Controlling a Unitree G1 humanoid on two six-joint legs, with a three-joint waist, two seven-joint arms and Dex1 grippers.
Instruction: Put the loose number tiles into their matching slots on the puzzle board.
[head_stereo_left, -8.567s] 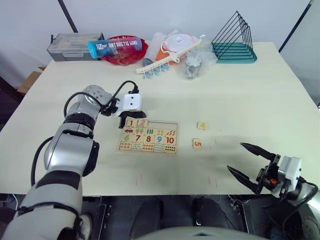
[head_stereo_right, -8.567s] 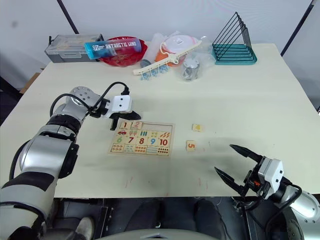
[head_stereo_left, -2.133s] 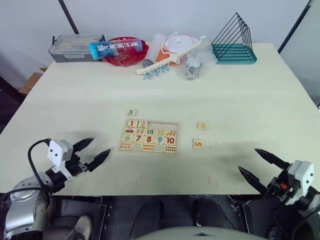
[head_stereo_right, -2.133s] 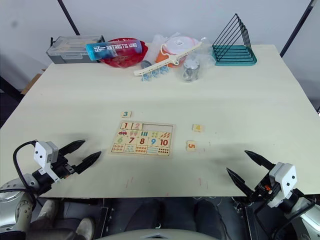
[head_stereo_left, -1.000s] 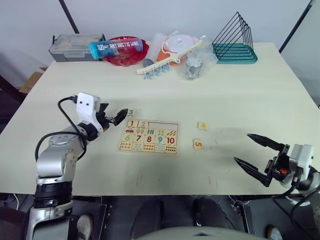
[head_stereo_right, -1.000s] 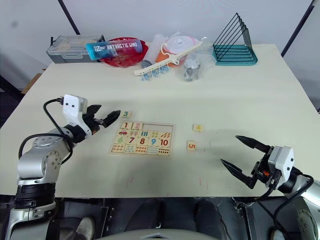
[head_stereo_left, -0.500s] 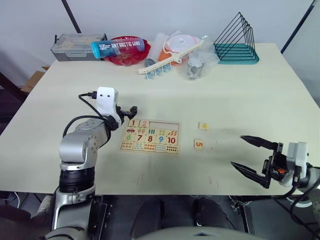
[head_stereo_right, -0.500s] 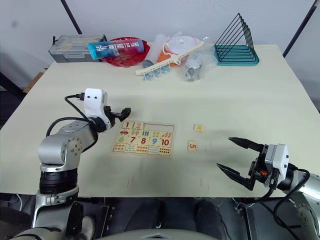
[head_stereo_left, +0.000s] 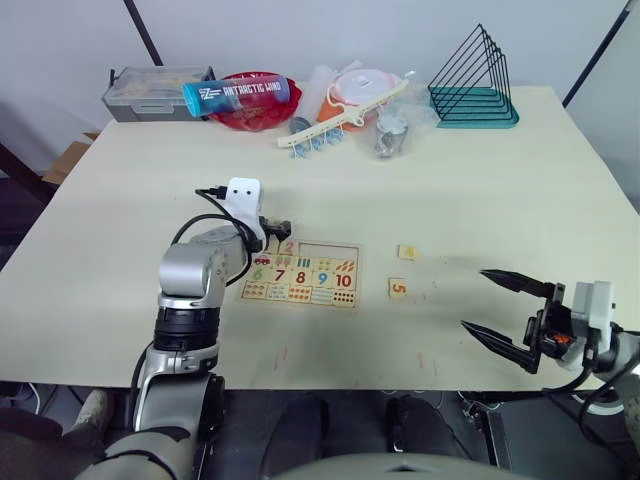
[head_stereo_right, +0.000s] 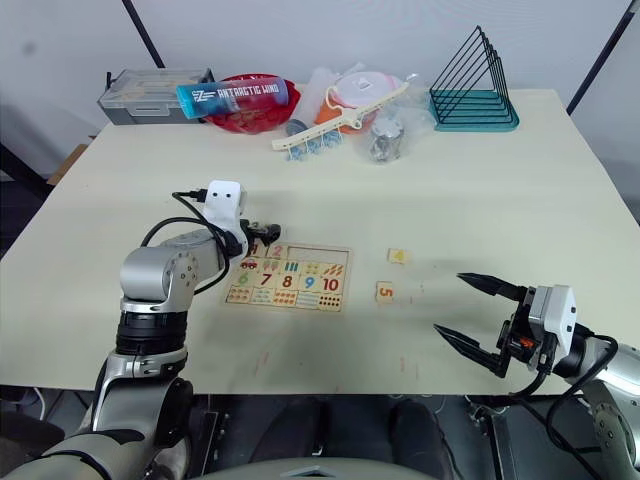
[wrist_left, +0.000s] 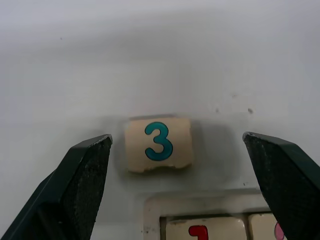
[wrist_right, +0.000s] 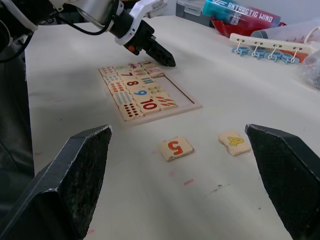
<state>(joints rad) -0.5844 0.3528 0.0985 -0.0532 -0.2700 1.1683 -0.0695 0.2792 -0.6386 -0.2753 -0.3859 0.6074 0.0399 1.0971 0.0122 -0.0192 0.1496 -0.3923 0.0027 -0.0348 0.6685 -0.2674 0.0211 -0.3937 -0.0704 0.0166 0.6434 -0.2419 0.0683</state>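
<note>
The puzzle board (head_stereo_left: 298, 275) lies in the middle of the table, with tiles 1 and 2 seated at the left of its top row of matching slots (head_stereo_left: 325, 248); the other slots in that row are bare. My left gripper (head_stereo_left: 277, 229) hovers just beyond the board's top-left corner, open. In the left wrist view its fingers straddle the loose 3 tile (wrist_left: 158, 144) without touching it. Loose tiles 4 (head_stereo_left: 406, 252) and 5 (head_stereo_left: 397, 288) lie to the right of the board. My right gripper (head_stereo_left: 474, 299) hangs open near the table's front right edge, holding nothing.
Along the far edge stand a grey box (head_stereo_left: 155, 92), a red bowl (head_stereo_left: 245, 105) with a blue bottle (head_stereo_left: 235, 92) across it, a white peg rack (head_stereo_left: 330, 120), bagged items (head_stereo_left: 385, 125) and a black wire rack (head_stereo_left: 472, 80).
My left arm has swung further right, bringing its open fingers over the 3 tile at the board's corner. The right gripper has stayed put.
</note>
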